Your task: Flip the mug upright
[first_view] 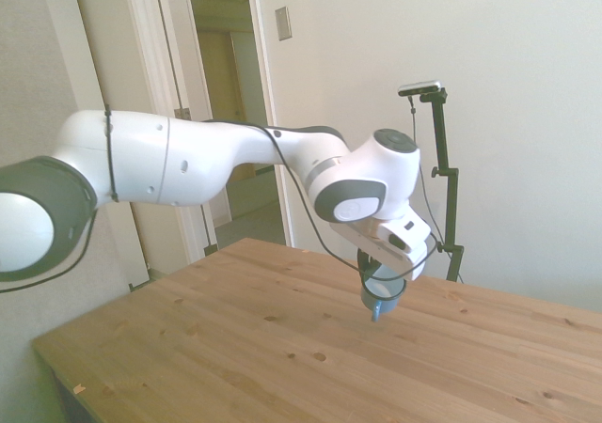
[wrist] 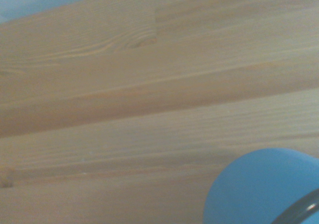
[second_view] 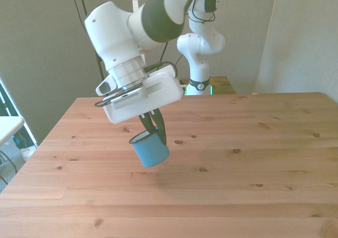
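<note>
Tool [second_view: 154, 128] pinching the mug [second_view: 150, 149] at its rim, tilted above the surface [second_view: 253, 158], mouth toward 10 o'clock. Best to turn slowly till base points down, then lower gently.

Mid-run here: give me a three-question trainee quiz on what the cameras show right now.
1. True or false: the mug rests flat on the table.
2. What holds the mug? A) a person's hand B) the gripper C) nothing
3. Fill in: in the front view, the mug's open rim is tilted toward the picture's upper ____.

Key
1. False: it hangs tilted in the air above the wood.
2. B: the jaws are closed on it at its rim.
3. Left.
</note>
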### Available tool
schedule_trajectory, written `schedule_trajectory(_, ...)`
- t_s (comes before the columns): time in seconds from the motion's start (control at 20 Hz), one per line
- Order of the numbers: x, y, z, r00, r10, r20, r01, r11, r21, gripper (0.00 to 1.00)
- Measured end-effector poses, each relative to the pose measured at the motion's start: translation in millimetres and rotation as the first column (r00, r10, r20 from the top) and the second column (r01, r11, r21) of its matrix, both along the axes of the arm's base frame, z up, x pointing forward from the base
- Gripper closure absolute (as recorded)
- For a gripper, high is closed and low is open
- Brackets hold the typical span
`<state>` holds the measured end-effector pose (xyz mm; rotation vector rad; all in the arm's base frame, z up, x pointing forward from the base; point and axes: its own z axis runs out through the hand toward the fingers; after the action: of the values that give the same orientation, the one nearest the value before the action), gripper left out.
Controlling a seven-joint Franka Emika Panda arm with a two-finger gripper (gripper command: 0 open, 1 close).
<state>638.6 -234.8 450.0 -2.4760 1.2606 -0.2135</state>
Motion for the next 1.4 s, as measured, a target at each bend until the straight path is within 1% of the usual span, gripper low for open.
schedule_trajectory(0.15,-19.0,27.3,-8.0,0.999,-0.008,-0.046,0.003,0.995,-0.104,1.0)
schedule_trajectory(0.25,-35.9,45.3,-16.5,0.996,-0.003,-0.086,-0.008,0.992,-0.128,1.0)
schedule_trajectory(0.45,-60.3,66.3,-31.3,0.992,-0.006,-0.126,-0.018,0.982,-0.187,1.0)
schedule_trajectory(0.7,-69.8,81.1,-56.7,0.986,-0.014,-0.164,-0.026,0.97,-0.24,1.0)
schedule_trajectory(0.9,-69.8,90.1,-61.3,0.985,-0.023,-0.172,-0.021,0.968,-0.252,1.0)
schedule_trajectory(0.95,-69.6,90.8,-61.3,0.984,-0.029,-0.173,-0.017,0.967,-0.255,0.0)
schedule_trajectory(1.4,-65.5,90.0,-55.3,0.986,-0.047,-0.163,0.003,0.966,-0.259,0.0)
